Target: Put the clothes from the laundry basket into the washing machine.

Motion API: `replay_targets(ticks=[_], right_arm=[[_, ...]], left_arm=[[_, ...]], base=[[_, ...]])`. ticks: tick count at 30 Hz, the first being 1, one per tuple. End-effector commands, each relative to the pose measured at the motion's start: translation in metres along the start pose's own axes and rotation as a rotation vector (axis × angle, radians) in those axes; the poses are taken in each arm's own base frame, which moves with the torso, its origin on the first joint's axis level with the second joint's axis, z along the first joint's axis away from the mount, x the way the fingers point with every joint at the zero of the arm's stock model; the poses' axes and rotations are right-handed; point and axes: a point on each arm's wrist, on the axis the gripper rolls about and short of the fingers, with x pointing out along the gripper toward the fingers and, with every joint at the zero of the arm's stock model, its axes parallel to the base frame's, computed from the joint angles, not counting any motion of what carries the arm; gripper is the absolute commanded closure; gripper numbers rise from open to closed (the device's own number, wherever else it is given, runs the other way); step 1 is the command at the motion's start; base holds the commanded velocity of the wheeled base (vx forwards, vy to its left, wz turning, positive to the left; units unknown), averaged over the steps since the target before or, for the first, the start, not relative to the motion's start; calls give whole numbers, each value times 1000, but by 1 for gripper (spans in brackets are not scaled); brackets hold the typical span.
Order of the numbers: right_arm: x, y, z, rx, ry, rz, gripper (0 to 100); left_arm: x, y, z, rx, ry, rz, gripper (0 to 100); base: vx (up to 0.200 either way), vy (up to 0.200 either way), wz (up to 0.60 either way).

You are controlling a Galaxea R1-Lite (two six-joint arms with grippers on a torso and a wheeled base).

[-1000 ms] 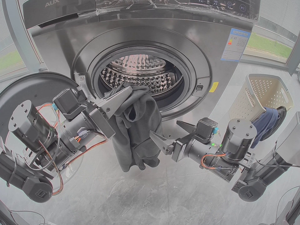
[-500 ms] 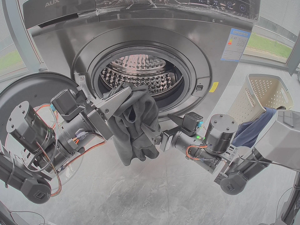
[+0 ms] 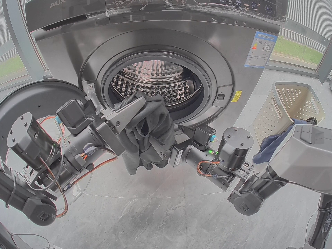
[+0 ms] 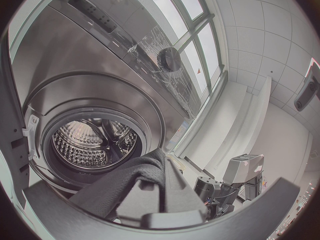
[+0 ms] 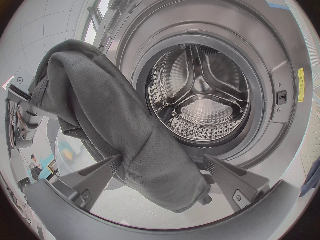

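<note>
Grey garment hangs just before the washing machine opening, pinched by left gripper. Right gripper jaws are spread around its lower fold. Loading step. Next, I'd judge: push it into drum, release.

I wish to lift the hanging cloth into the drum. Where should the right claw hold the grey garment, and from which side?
Grip the thick drooping fold of the grey garment below the left claw, which pinches its top. Come from the robot's right: the open right claw has a finger on each side of that fold, so closing there probably gives a secure bite.
</note>
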Motion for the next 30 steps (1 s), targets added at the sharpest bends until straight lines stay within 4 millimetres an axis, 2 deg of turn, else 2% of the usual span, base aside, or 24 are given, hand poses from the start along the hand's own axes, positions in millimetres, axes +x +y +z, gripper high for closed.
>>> replay_targets(ticks=[1,6,15,20,30], right_arm=[[1,-1,-3,0,0,-3,100],[-5,-3,9,1,-14,-18,100],[-38,-14,48,-6,-46,-64,100],[-53,-23,62,-17,-61,-97,100],[-63,-25,71,-18,-74,-128,100]], left_arm=[[1,2,1,1,-6,6,100],[2,4,2,4,-14,17,100],[3,6,2,3,-18,29,100],[2,15,4,15,-23,58,100],[1,16,7,19,-34,68,100]], base=[[0,0,0],[0,0,0],[0,0,0],[0,0,0],[0,0,0]])
